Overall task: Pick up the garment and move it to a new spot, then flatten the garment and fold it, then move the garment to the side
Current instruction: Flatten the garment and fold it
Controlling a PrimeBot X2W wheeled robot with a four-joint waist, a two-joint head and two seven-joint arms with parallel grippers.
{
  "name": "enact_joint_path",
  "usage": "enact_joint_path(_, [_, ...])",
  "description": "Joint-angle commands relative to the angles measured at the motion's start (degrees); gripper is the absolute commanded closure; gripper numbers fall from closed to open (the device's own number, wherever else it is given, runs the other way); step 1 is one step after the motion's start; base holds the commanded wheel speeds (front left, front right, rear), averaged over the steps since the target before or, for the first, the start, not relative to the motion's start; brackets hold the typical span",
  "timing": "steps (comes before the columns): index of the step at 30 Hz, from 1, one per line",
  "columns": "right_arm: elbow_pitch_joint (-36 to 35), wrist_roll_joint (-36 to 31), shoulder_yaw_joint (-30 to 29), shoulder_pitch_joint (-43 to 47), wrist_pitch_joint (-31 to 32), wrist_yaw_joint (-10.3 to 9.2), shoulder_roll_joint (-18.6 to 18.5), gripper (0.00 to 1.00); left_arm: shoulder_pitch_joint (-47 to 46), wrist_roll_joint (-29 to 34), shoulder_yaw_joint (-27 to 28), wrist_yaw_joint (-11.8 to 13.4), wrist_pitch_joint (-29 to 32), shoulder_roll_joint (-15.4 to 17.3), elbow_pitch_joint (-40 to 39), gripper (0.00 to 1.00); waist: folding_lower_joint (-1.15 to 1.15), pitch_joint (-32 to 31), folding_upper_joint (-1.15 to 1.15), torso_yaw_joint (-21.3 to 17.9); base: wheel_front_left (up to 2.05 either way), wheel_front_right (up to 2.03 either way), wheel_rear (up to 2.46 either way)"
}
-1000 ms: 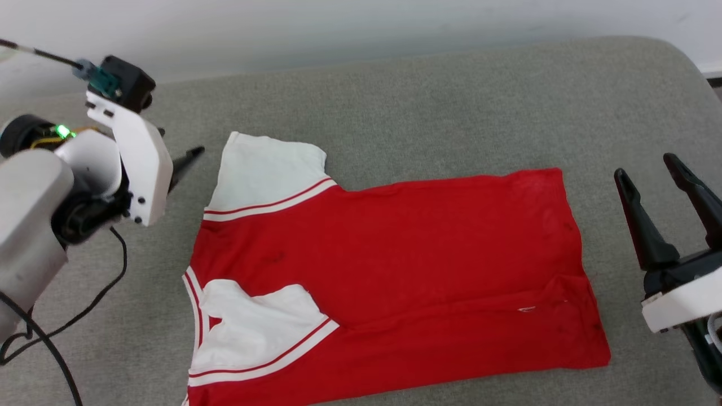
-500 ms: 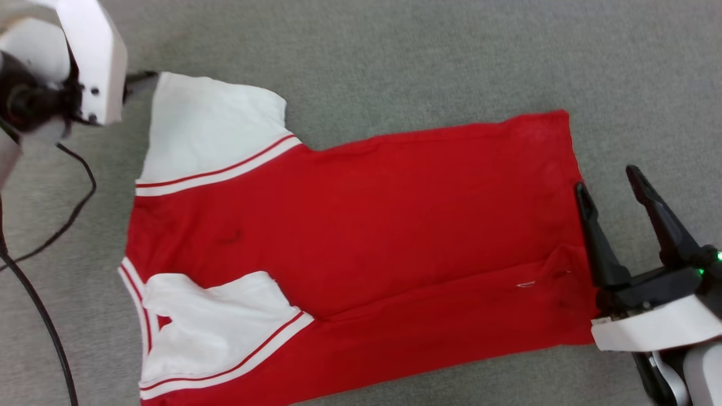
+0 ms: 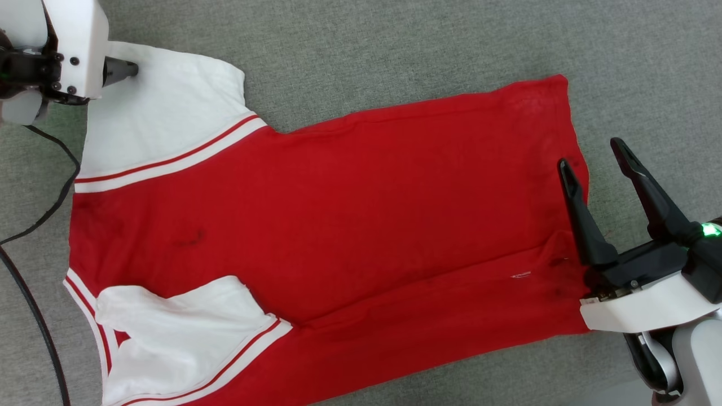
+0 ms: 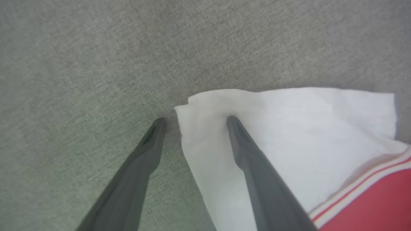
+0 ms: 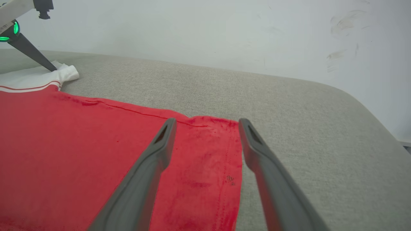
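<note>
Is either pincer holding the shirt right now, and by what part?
Nothing: the left pincer is open astride the edge of the white sleeve, the right pincer open astride the hem of the shirt.

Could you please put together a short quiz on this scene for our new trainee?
1. True or false: the right gripper is shut on the shirt.
2. The open left gripper straddles the edge of: A the collar, B a white sleeve, C the red hem.
3. What colour is the cushion under the shirt?
Key: 1 false, it is open; 2 B; 3 grey.
</note>
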Motion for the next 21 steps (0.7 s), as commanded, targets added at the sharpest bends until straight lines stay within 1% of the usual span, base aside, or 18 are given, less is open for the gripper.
enact_joint_path(1, [0.15, -0.55, -0.02, -0.45, -0.21, -0.04, -0.29, 0.00, 1.75, -0.10, -0.91, 0.02, 0.10, -0.83, 0.61, 0.00, -0.01, 0.00, 0.00, 0.13, 0.00, 0.00, 0.00])
enact_joint_path(2, [0.29, -0.55, -0.16, -0.65, -0.09, -0.04, -0.36, 0.00, 2.35, -0.38, -1.01, -0.10, 0.27, -1.12, 0.67, 0.00, -0.01, -0.06, 0.00, 0.28, 0.00, 0.00, 0.00])
enact_joint_path(3, [0.44, -0.54, -0.19, -1.03, 0.00, -0.04, -0.51, 0.00, 2.65, -0.05, -1.40, -0.29, 0.16, -1.20, 0.60, 0.67, -0.01, -0.19, 0.00, 0.42, 0.00, 0.00, 0.00])
enact_joint_path(4, [0.53, -0.53, -0.32, -1.44, 0.12, -0.04, -0.75, 0.00, 2.95, -0.08, -1.60, -0.49, 0.15, -1.28, 0.58, 1.00, -0.01, -0.40, 0.00, 0.60, 0.00, 0.00, 0.00])
enact_joint_path(9, [0.45, -0.78, -2.74, -4.03, 1.30, -0.04, -3.05, 0.00, 2.37, 0.49, -1.85, -1.05, -1.86, -1.41, -0.30, 1.00, -0.01, -2.57, 0.00, 2.04, 0.00, 0.00, 0.00])
enact_joint_path(13, [-0.33, -1.26, -4.69, -7.59, 5.09, -0.04, -6.11, 0.00, 2.24, 0.46, -2.29, -1.40, -3.93, -2.16, -2.20, 1.00, -0.01, -5.16, 0.00, 3.71, 0.00, 0.00, 0.00])
enact_joint_path(15, [-0.51, -0.92, -4.96, -9.80, 8.58, -0.04, -8.13, 0.00, 2.96, -0.77, -2.07, -1.45, -4.73, -2.55, -2.91, 1.00, -0.01, -6.34, 0.00, 4.69, 0.00, 0.00, 0.00])
enact_joint_path(17, [0.07, 0.12, -4.54, -12.19, 13.34, -0.04, -10.54, 0.00, 3.45, -1.06, -2.47, -1.48, -5.39, -2.81, -4.27, 1.00, -0.01, -7.32, 0.00, 5.63, 0.00, 0.00, 0.00])
enact_joint_path(21, [2.61, 4.51, -0.70, -17.44, 26.42, -0.04, -16.59, 0.00, 3.71, -1.38, -4.29, -1.51, -6.69, -2.77, -8.87, 1.00, -0.01, -8.54, 0.00, 7.60, 0.00, 0.00, 0.00])
